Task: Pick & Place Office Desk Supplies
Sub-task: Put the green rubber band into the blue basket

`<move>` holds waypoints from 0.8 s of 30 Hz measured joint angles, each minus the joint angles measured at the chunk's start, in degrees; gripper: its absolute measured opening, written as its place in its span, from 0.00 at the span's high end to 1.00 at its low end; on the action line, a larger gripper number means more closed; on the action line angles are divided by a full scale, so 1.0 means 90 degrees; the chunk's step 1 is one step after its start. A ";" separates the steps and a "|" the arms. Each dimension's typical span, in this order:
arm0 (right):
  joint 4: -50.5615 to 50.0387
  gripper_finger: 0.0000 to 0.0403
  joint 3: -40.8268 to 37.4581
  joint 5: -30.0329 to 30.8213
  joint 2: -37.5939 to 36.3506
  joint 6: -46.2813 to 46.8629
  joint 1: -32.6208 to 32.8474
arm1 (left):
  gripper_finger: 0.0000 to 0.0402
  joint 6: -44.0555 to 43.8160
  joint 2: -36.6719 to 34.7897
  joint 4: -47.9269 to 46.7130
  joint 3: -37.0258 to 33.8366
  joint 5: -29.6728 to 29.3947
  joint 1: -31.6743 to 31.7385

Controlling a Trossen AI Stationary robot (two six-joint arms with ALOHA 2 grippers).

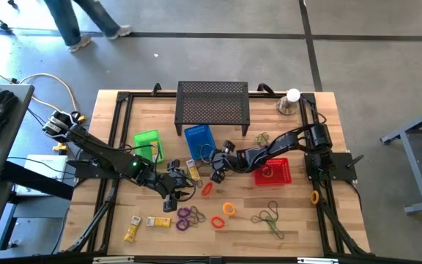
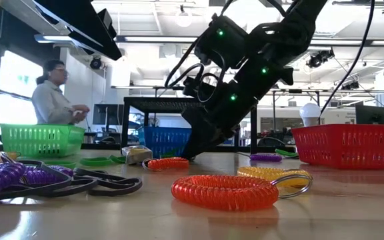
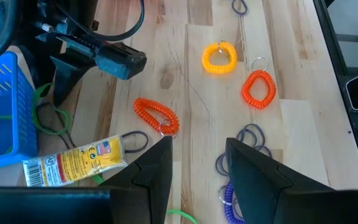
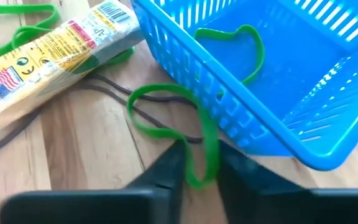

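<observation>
Green band [image 4: 199,134] pinched in the right gripper's [image 4: 199,167] jaws beside the blue basket [image 4: 272,74]; left gripper [image 3: 197,163] spread.

Pale, matt planked wooden table [image 1: 299,220] — glossy blue plastic lattice basket [image 4: 278,81], shiny coiled orange plastic loop [image 2: 224,191], black perforated metal stand [image 1: 212,103].

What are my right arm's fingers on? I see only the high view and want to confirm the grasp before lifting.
Observer: In the right wrist view, the right gripper has its fingers pinched on a green band lying on the table against the blue basket, outside its wall.
Operator: Is the basket empty?
Observer: No, a second green band lies inside it.
Operator: And the left arm?
Observer: The left gripper is open over the table, with an orange coil just ahead of it.
</observation>
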 joint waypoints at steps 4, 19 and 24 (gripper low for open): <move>-0.0005 0.98 0.0000 0.0007 0.0000 -0.0168 0.0002 | 0.64 0.0000 0.0000 0.0000 0.0000 0.0000 0.0000; -0.0682 0.99 -0.0002 0.0129 -0.0819 -0.0162 0.0830 | 0.64 0.0000 0.0000 -0.0015 0.0000 0.0002 0.0000; -0.0607 0.99 0.0010 0.0597 -0.1370 -0.0526 0.1099 | 0.64 0.0000 0.0000 -0.0013 0.0000 0.0000 0.0000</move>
